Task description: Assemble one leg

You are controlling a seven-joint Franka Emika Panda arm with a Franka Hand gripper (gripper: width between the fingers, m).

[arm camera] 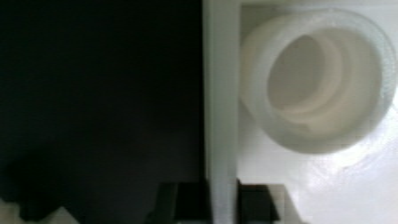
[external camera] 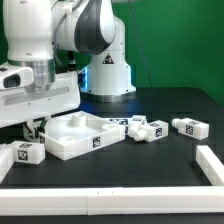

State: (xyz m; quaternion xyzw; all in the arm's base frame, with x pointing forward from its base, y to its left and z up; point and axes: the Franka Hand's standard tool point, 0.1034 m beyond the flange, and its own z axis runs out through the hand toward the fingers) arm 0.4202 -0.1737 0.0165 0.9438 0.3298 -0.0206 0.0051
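- the gripper [external camera: 36, 127] is down at the corner of the panel [external camera: 85, 138] on the exterior view's left; in the wrist view its dark fingertips [arm camera: 185, 198] stand one on each side of the panel's raised rim [arm camera: 221, 100], close against it; whether they pinch the rim or only straddle it I cannot tell
- the corner hole [arm camera: 320, 80] beside that rim is empty (nothing seated in it, as far as the wrist view shows)
- one leg [external camera: 26, 153] lies loose on the table [external camera: 150, 165] just beside the panel, on the exterior view's left; other legs [external camera: 190, 127] lie loose toward the exterior view's right
- the task looks to be at an early stage; no leg is fitted and none is in the gripper; picking one up, carrying it to a hole and fixing it there all seem to be left
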